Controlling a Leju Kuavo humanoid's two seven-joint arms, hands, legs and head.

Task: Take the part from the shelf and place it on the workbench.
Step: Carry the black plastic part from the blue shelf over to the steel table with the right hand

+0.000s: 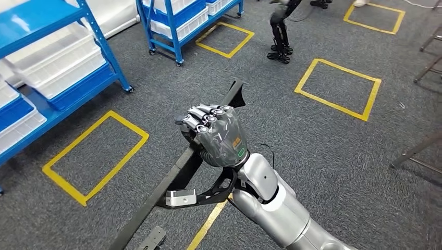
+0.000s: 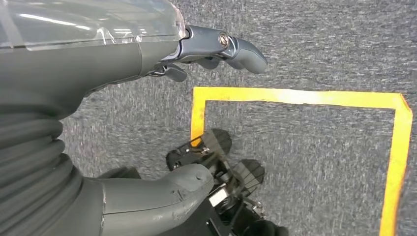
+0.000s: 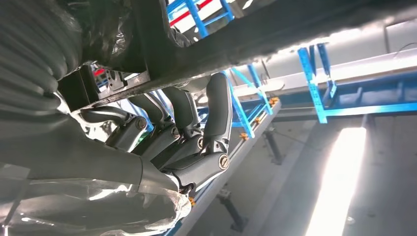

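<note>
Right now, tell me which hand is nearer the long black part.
Right. The right hand grips the long black part itself; the left hand hangs empty above the carpet's yellow tape.

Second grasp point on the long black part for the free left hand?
Likely the bare straight run of the long black part below the right hand, short of the silver block. Come from the robot's left: that side of the bar is open, while the curved bracket and block sit on the other side.

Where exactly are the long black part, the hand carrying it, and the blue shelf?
long black part (image 1: 169, 179): head view, mid-bar below the hand.
right hand (image 1: 219, 136): head view, its back.
blue shelf (image 1: 110, 57): head view, upright post.
</note>
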